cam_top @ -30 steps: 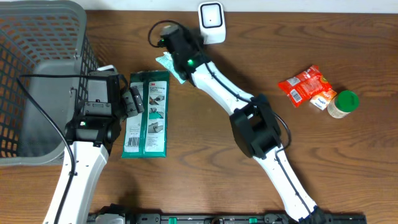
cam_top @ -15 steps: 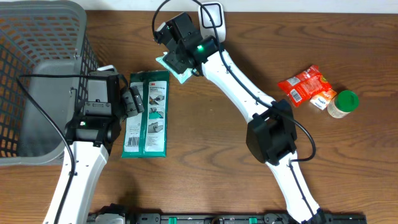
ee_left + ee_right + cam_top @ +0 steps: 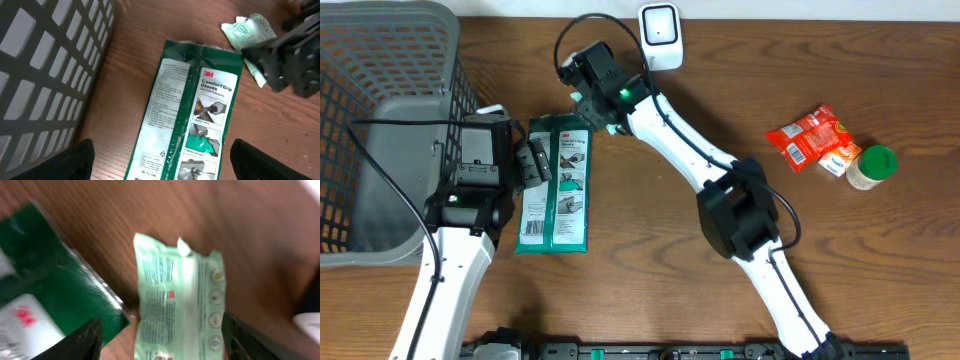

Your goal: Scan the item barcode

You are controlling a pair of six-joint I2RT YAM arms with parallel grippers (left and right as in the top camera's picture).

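The right hand (image 3: 162, 326) hangs low over a pale green pouch (image 3: 180, 305), its two fingers spread wide on either side and not pressing on it. The pouch lies flat on the wooden surface (image 3: 650, 250), printed side up, with small text and a row of round icons along one edge. It sits at the far end of the surface, just beside the top corner of a dark green 3M glove pack (image 3: 557, 185). The white scanner (image 3: 660, 35) stands against the back edge, a little way to the right of the pouch.

The left hand (image 3: 165, 167) is over the upper part of the glove pack with its fingers well apart, and nothing is gripped. Just to its left is a grey mesh basket (image 3: 380, 60).

Well apart on the right side lie a red snack packet (image 3: 810, 135) and, touching or just beside it, a small jar with a green lid (image 3: 873, 165).
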